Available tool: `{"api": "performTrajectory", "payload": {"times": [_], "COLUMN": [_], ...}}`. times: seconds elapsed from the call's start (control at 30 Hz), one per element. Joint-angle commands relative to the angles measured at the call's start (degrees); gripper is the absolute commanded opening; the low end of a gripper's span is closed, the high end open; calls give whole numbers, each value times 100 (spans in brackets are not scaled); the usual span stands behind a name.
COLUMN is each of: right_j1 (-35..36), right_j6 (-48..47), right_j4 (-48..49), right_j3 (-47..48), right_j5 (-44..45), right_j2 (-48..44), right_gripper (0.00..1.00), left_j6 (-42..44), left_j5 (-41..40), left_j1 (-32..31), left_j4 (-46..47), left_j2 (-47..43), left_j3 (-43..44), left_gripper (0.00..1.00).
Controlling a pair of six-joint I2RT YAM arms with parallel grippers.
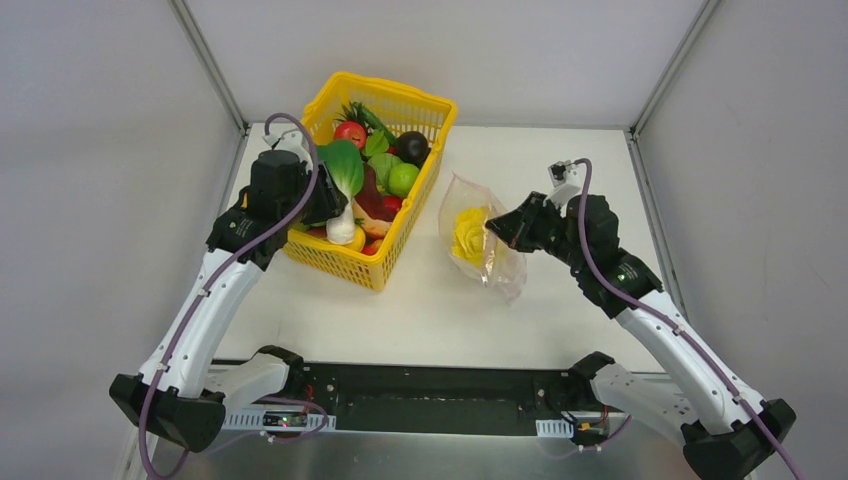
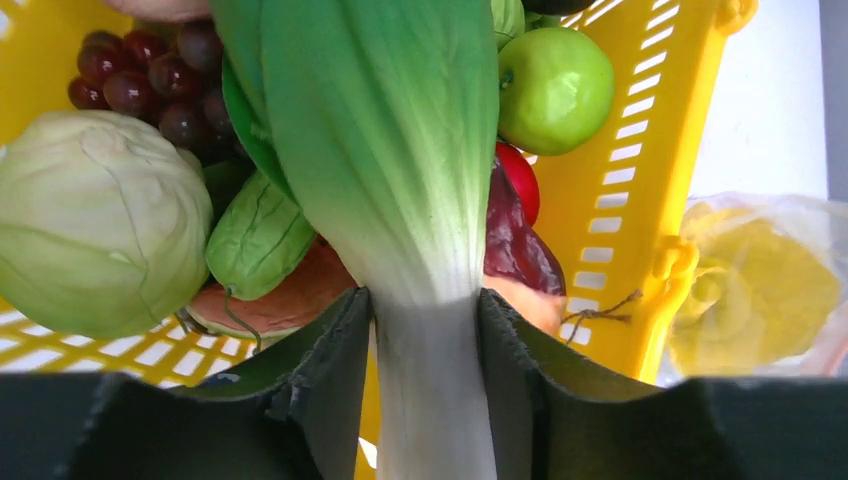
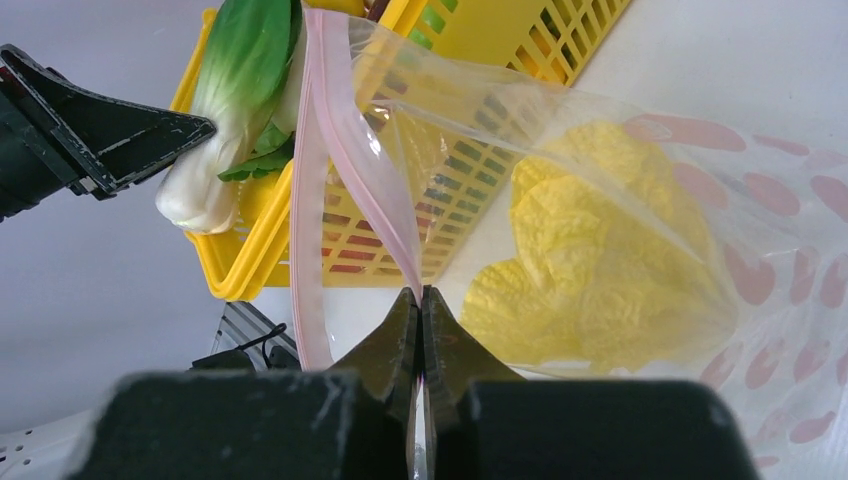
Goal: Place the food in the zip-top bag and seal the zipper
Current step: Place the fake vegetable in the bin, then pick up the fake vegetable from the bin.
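My left jaws are clamped on the white stem of the greens (image 2: pixel 400 150), the leaf running out ahead of them over the basket (image 2: pixel 610 230), which sits just below. My right jaws are pinched shut on the zipper (image 3: pixel 362 160) of the bag (image 3: pixel 780 200), lifting that edge off the counter (image 1: pixel 430 310); the mouth gapes ahead and to the left of them, and the cabbage (image 3: pixel 590 250) already lies inside, ahead and to the right. The step in hand, as I read it, is carrying the greens across to that mouth. I'd lift them well above the basket rim first, then swing toward the right jaws and come in leaf-first along the line of the opening, since the leaf is wide and the gap narrow. The right jaws should hold firm and perhaps pull the zipper edge higher to widen the gap. The film is thin and slack, so a nudge could fold the mouth closed, and I'd release only once the stem passes the zipper.
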Motion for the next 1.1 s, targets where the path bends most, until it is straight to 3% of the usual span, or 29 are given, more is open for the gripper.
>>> {"api": "performTrajectory", "payload": {"times": [0.0, 0.23, 0.27, 0.57, 0.7, 0.77, 0.87, 1.07], "right_j1": [-25, -22, -22, -23, -23, -26, -28, -27], "right_j6": [-22, -29, -26, -18, -28, -28, -24, -26], "right_j4": [236, 190, 178, 158, 137, 114, 113, 107], "right_j3": [79, 125, 135, 163, 161, 163, 146, 150], "right_j5": [-252, -260, -277, -399, -401, -392, -379, -386], "right_j2": [119, 20, 20, 66, 94, 90, 74, 123], "right_gripper": [0, 0, 0, 0, 0, 0, 0, 0], "left_j6": [-135, 393, 483, 1197, 1479, 1520, 1490, 1912], "left_j5": [-462, -605, -596, -181, 661, 1191, 1346, 1947], "left_j1": [-31, -29, -23, 86, 105, 87, 36, 31], "left_j4": [-193, -821, -888, -1589, -1991, -1954, -1736, -2414], "left_j2": [30, 489, 586, 1930, 2693, 2859, 2835, 3452], "left_j3": [-83, 831, 1000, 2784, 3501, 3634, 3501, 4053], "left_gripper": [55, 97, 99, 99, 99, 99, 99, 99]}}
